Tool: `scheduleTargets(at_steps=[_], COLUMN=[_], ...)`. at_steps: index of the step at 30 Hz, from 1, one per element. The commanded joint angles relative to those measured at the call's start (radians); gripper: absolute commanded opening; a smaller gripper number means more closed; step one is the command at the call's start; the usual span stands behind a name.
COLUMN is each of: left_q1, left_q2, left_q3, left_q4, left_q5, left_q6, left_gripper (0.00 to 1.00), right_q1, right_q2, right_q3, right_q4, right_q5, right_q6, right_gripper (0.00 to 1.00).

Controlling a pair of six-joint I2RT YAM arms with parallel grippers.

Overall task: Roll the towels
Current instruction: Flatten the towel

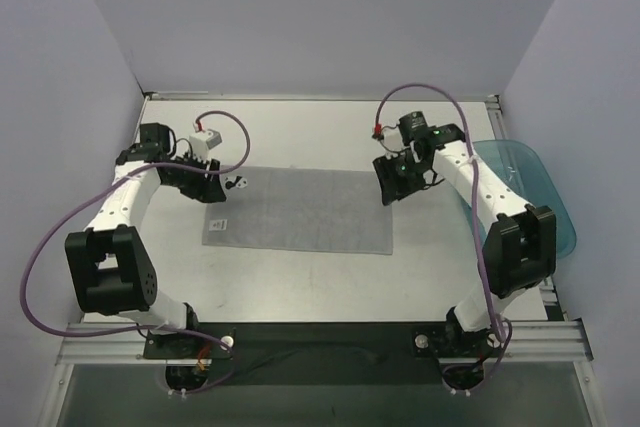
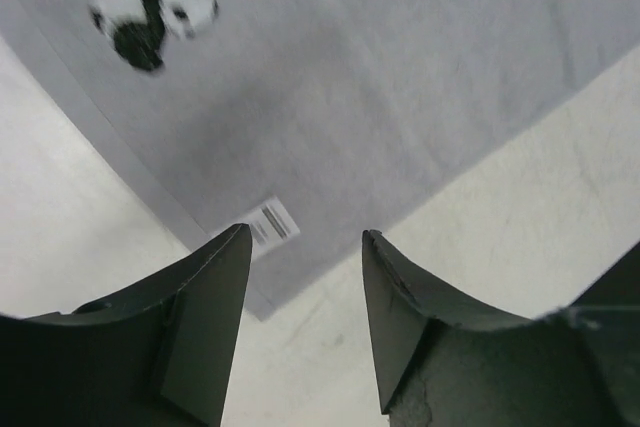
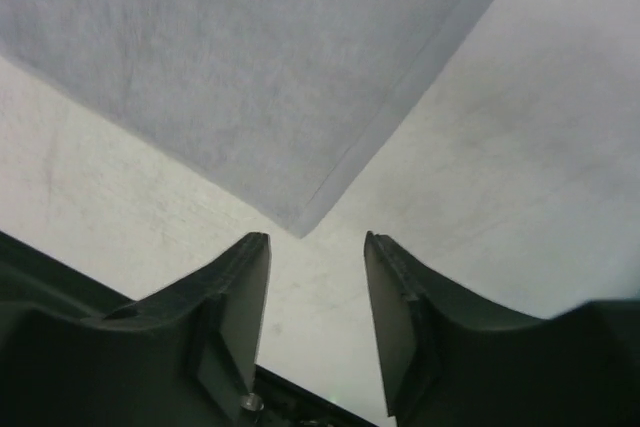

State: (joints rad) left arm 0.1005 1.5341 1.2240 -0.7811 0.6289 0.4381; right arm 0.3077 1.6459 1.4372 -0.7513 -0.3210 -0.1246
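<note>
1. Top view: the grey towel lies flat and unrolled on the counter, roughly mid-way btwn the two arms.
   - A panda patch sits near its far-left corner, and a barcode tag is near its left edge.
   - The left pincer is over the towel's far-left corner, just beside the panda.
   - The right pincer is at the far-right corner.
   - I can't tell jaw gap or contact w/ the cloth from up here.
   - The teal tray is at the right edge of the counter, partly under the right arm and apart from the towel.
2. Left wrist view: the left pincer has its jaws spread w/ a clear gap and nothing btwn them.
   - The grey towel fills the upper part of the frame, flat.
   - The panda patch is top left.
   - The barcode tag lies on the towel near its edge, just above the left finger.
   - Bare counter shows at lower right and at left.
   - The fingers look to be above the cloth, not gripping it.
3. Right wrist view: the right pincer is also spread apart and holds nothing.
   - A corner of the grey towel points down toward the gap btwn the jaws and stops just short of the fingertips.
   - There is counter on both sides of the corner.
   - The cloth lies flat here, no fold or roll visible.
</note>
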Motion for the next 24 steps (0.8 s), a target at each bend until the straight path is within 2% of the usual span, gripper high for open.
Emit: scheduleTargets(at_steps=[1,4,8,13,24], left_q1=[0.015,0.015,0.015,0.015,0.013], left_q2=[-0.006,-0.02,0.003,0.043,0.098], left_q3=[-0.102,-0.164,-0.204,-0.225,-0.228], left_q4=[-0.115,-0.126,-0.099,-0.053,-0.021], left_q5=[-0.056,-0.104,-0.139,-0.178,-0.212], left_q6=[0.138,0.16,0.16,0.148,0.149], left_gripper=[0.58,0.45,0.37,0.33,0.31], right_q1=[0.047,0.067,0.123,0.134,0.171], right_q2=[0.009,0.005,0.038,0.091,0.146], right_q3=[-0.151,-0.216,-0.239,-0.244,-0.271], right_q4=[-0.06,-0.042,-0.013,0.018,0.038], right_q5=[0.002,-0.016,0.028,0.065,0.085], right_q6=[-0.013,-0.012,-0.02,-0.021,-0.026], right_gripper=[0.4,0.31,0.21,0.14,0.09])
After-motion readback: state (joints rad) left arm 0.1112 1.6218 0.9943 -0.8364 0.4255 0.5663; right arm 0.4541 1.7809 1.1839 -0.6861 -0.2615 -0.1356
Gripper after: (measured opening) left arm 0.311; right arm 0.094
